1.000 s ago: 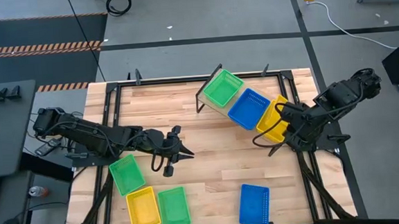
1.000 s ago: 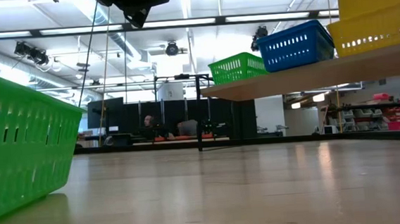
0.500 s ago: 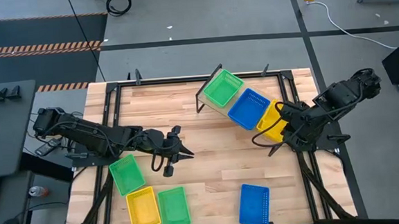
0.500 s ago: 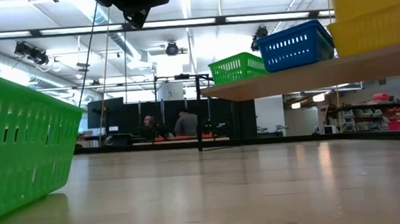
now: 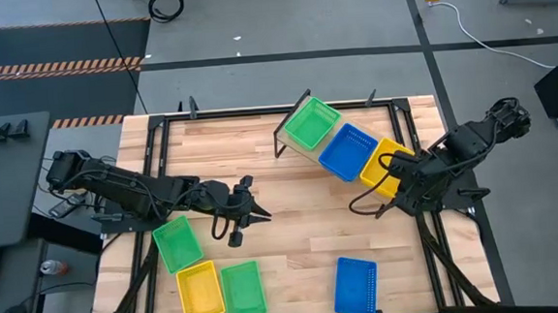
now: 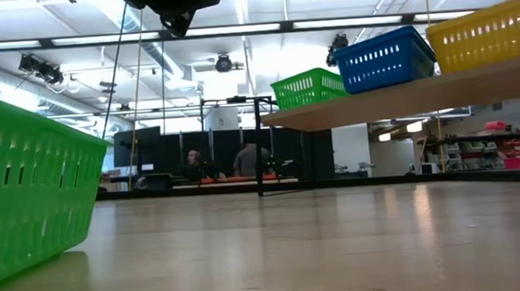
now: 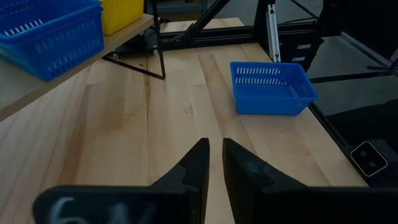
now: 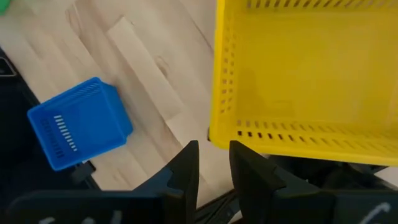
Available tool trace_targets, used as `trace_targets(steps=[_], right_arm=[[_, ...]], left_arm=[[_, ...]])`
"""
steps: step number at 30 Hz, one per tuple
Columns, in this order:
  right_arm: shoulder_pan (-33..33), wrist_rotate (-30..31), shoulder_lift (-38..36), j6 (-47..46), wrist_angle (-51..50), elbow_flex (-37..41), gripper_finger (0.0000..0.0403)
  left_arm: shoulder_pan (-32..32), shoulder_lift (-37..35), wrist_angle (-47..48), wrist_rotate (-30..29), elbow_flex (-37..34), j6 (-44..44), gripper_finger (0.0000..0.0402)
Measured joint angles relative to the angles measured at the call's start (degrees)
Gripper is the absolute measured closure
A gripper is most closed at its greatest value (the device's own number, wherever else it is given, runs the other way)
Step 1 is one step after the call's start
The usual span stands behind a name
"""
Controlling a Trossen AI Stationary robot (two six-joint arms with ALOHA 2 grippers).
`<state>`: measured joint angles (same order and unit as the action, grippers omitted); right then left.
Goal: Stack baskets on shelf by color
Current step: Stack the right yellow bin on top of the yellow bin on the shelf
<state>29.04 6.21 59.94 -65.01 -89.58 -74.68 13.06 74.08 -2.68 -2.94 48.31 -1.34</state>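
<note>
The shelf (image 5: 351,150) stands slantwise near the tabletop's (image 5: 293,233) far right corner, carrying a green basket (image 5: 312,124) at its far end, a blue basket (image 5: 348,151) in the middle and a yellow basket (image 5: 384,167) at the end nearest the right edge; in the low view these three sit in a row on the board, green (image 6: 308,88), blue (image 6: 383,59), yellow (image 6: 489,33). The right pincer (image 5: 403,176) is at the right edge just beside that yellow basket, and in its wrist view its fingers (image 8: 186,163) stand a narrow gap apart, holding nothing, right at the basket's rim (image 8: 298,134) but not around it. The left pincer (image 5: 246,205) hangs over the tabletop's middle, left of centre, its fingers (image 7: 196,163) nearly closed and empty. Along the near edge lie four more baskets: a green one (image 5: 177,242) close to the left pincer, a yellow one (image 5: 199,290) and another green one (image 5: 243,290) side by side toward the near left corner, and a blue one (image 5: 356,286) toward the near right, well apart from both pincers. That loose blue basket also shows in the left wrist view (image 7: 272,87).
</note>
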Motion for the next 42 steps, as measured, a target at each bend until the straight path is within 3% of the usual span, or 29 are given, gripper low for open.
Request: trace_targets(steps=[19,42], right_arm=[[0.0,4.6,4.1,-0.1,5.6,-0.1,0.0308],[0.0,4.2,11.0,3.7,9.4,1.2,0.0311]], left_arm=[[0.0,0.0,0.0,0.0,0.0,0.0,0.0349],[0.0,0.0,-0.1,0.0,0.0,0.0,0.0349]])
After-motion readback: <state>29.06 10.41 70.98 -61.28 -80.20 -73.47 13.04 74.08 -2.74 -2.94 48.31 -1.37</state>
